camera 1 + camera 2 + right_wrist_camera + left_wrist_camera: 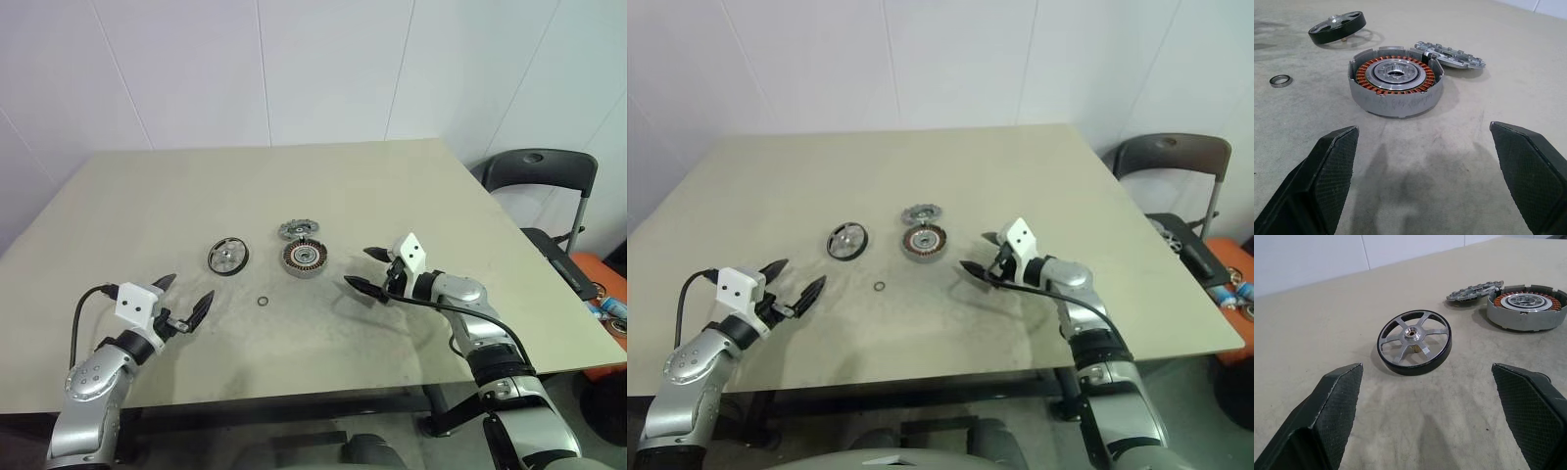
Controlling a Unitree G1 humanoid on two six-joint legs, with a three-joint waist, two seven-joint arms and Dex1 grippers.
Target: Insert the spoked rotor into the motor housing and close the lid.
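Observation:
The spoked rotor (227,257) rests tilted on the beige table, black rim and silver hub up; it also lies ahead of my left fingers in the left wrist view (1414,341). To its right sits the motor housing (305,258), copper windings around a silver centre (1395,79). The grey scalloped lid (299,229) lies just behind the housing, touching or nearly touching it. My left gripper (185,301) hovers open near the table's front left, short of the rotor. My right gripper (370,270) is open to the right of the housing, pointing at it, nothing held.
A small metal ring (263,301) lies on the table (411,186) in front of the rotor and housing. A dark chair (541,176) stands past the table's right edge, with orange and blue items (607,294) on the floor beyond.

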